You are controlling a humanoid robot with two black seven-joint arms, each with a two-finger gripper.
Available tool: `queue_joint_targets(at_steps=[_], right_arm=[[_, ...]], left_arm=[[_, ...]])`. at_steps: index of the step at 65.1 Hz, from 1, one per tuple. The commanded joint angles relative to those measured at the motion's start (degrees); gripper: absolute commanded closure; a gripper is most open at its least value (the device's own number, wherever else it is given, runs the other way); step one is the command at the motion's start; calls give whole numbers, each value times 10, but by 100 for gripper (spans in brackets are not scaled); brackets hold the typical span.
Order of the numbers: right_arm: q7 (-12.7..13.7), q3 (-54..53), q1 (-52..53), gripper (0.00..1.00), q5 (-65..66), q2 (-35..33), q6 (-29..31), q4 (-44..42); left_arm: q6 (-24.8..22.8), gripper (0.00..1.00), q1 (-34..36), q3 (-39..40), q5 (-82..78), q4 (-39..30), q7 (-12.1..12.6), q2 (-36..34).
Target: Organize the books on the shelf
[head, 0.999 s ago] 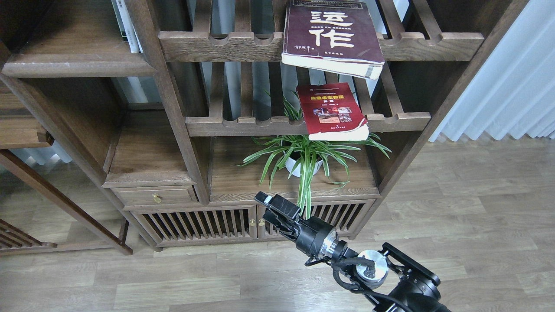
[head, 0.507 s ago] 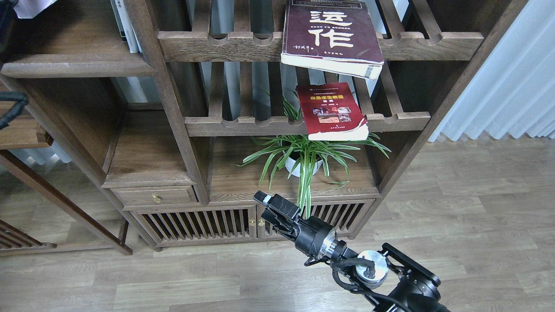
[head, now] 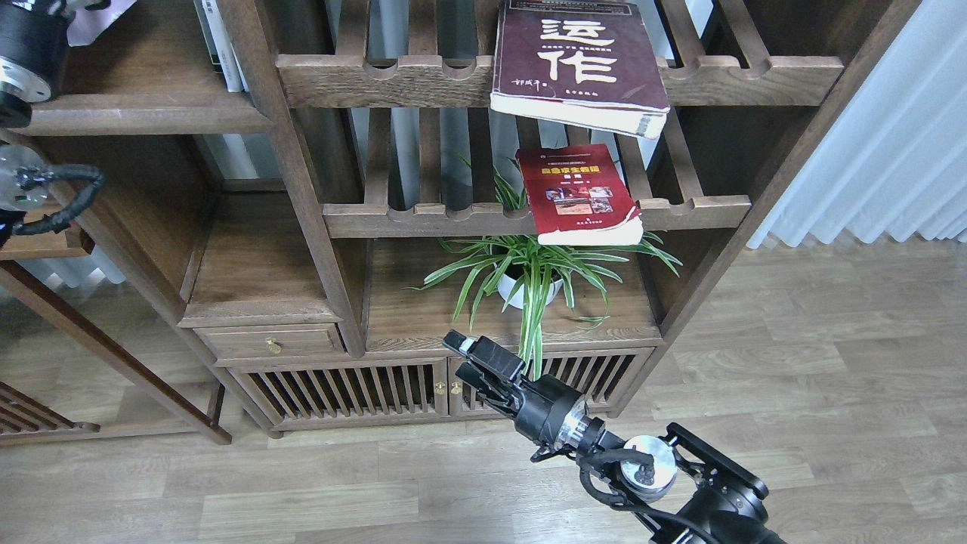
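The thick maroon book (head: 578,57) lies flat on the upper slatted rack and overhangs its front rail. The red book (head: 578,193) lies flat on the lower slatted rack, also overhanging. A pale lavender-white corner (head: 102,15), probably the thin book, shows at the top left beside my left arm's wrist (head: 30,45), above the solid brown shelf (head: 136,113). The left fingers are cut off by the top edge. My right gripper (head: 462,359) is open and empty, low in front of the cabinet, far below both books.
A spider plant in a white pot (head: 521,291) stands on the board under the red book. Upright white books (head: 219,45) stand at the back right of the solid shelf. A drawer (head: 268,344) and slatted cabinet doors (head: 340,389) are below. A white curtain (head: 884,151) hangs at right.
My left arm has come into view at the top left and moved right over the solid shelf, with the pale book corner. The right arm and the two other books have not moved.
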State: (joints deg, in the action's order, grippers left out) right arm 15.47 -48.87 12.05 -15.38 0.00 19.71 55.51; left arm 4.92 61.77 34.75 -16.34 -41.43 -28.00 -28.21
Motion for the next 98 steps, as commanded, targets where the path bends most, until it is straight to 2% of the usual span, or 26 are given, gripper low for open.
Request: queue_joint_targets(at_steps=[1, 20, 38, 64, 65, 70, 77, 82, 88, 98], right_arm=[[0, 0, 0, 1, 0, 0, 1, 0], [0, 1, -2, 1, 0, 0, 1, 0], [0, 1, -3, 1, -1, 0, 0, -6], [1, 0, -3, 1, -3, 0, 0, -8], [1, 0, -3, 1, -3, 0, 0, -8], [1, 0, -3, 1, -3, 0, 0, -8], [1, 0, -4, 1, -3, 0, 0, -10], [1, 0, -4, 1, -3, 0, 0, -10], [1, 0, -4, 1, -2, 0, 0, -10], [1, 0, -3, 1, -2, 0, 0, -10]], left_arm=[[-3, 100, 12, -1, 0, 36, 0, 17], [-4, 100, 13, -4, -51, 86, 0, 61], [-29, 98, 13, -10, -62, 123, 0, 86], [-34, 95, 8, -27, -65, 125, 0, 86], [-46, 90, 6, -26, -65, 124, 0, 84], [-54, 80, 5, -23, -65, 123, 0, 82], [-56, 55, 4, -22, -65, 123, 0, 73], [-56, 48, -1, -20, -65, 117, 0, 68], [-57, 31, -3, -17, -64, 114, 0, 60], [-71, 26, -6, -13, -63, 96, 0, 48]])
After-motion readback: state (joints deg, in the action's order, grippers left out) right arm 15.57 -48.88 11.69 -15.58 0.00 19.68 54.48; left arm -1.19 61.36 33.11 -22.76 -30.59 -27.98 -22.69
